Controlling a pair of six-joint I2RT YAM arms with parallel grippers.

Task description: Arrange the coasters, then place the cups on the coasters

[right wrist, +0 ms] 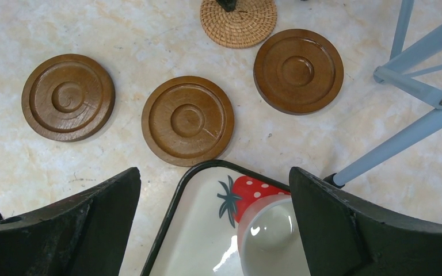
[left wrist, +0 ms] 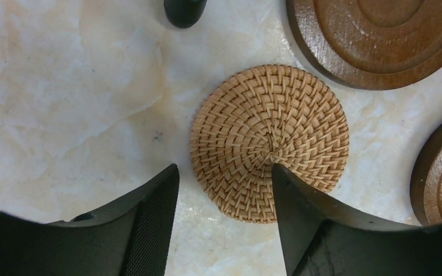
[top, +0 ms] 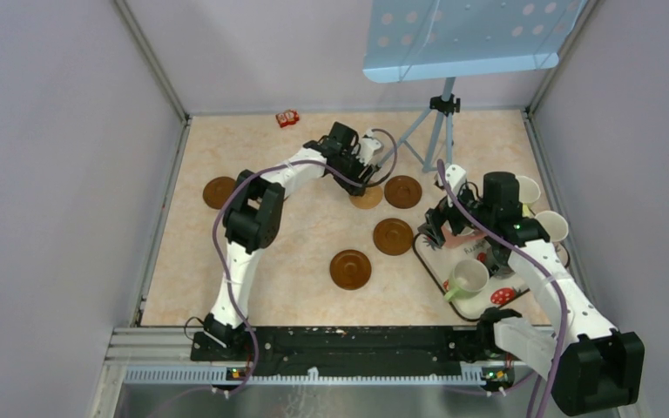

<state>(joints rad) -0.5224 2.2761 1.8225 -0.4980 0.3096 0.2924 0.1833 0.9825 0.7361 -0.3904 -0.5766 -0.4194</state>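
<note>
A woven tan coaster [left wrist: 269,141] lies flat on the table at the back. My left gripper [left wrist: 224,175] hangs low over its near edge, open; the right fingertip [left wrist: 290,190] overlaps the rim and the left one stands off it. Brown wooden coasters [top: 402,191], [top: 393,236], [top: 350,269], [top: 219,192] lie spread over the table. My right gripper [right wrist: 214,172] is open above the tray's corner, with a pale cup [right wrist: 270,236] just inside its right finger, untouched. A yellow-green cup [top: 466,279] stands on the tray. Two more cups [top: 550,225] sit by the right arm.
The white strawberry-print tray [right wrist: 184,201] sits at the right. A blue music stand's legs [right wrist: 414,86] stand on the table behind it, one dark foot [left wrist: 184,11] close to the woven coaster. A small red object [top: 288,117] lies at the back wall.
</note>
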